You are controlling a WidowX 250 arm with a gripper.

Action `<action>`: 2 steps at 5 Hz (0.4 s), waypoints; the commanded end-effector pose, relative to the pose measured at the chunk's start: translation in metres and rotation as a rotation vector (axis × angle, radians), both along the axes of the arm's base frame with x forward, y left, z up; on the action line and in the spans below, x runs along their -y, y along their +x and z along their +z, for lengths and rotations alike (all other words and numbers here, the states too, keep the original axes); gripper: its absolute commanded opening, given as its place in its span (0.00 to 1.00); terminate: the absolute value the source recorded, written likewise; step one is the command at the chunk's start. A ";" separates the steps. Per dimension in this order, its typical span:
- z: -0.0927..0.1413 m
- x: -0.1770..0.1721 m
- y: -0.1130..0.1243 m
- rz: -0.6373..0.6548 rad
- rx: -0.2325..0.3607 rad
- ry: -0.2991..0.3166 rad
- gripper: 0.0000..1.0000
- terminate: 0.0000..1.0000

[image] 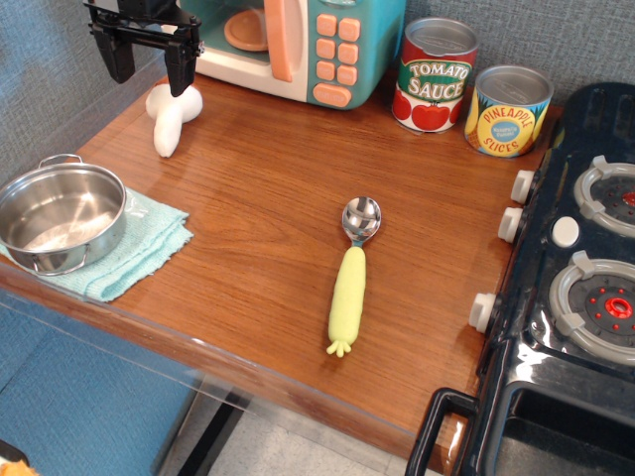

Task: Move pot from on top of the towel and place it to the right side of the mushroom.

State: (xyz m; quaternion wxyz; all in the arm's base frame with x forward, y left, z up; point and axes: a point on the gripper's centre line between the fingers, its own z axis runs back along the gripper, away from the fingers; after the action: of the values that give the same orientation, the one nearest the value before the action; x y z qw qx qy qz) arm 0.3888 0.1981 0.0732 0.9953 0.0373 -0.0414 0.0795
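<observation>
So the wooden bench (268,188) fills most of the shot, with a black toy stove (580,297) butted against its edge at 3 o'clock and a teal toy microwave (317,45) at the back around 12. The towel (149,243) sits over at 9 o'clock by the front edge, and the pot (60,216) is sitting right on top of it, upright, looks empty, hanging a bit past the towel on the left. Two cans stand at roughly 1 o'clock, tomato sauce (435,74) and pineapple slices (508,109), just beside each other. A yellow-handled spoon (352,273) lies near the middle, bowl pointing toward 12. The gripper (149,61) hangs at about 11 o'clock, jaws spread open and holding nothing, right over the mushroom (171,114), which lies tipped on the bench, well apart from the pot.
</observation>
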 end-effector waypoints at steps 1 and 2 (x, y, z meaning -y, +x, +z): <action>0.000 0.000 0.000 0.000 0.000 0.000 1.00 0.00; 0.010 0.011 -0.016 -0.039 0.008 -0.020 1.00 0.00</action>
State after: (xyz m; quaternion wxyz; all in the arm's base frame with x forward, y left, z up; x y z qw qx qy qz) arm 0.3649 0.1814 0.0482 0.9982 0.0060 -0.0050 0.0591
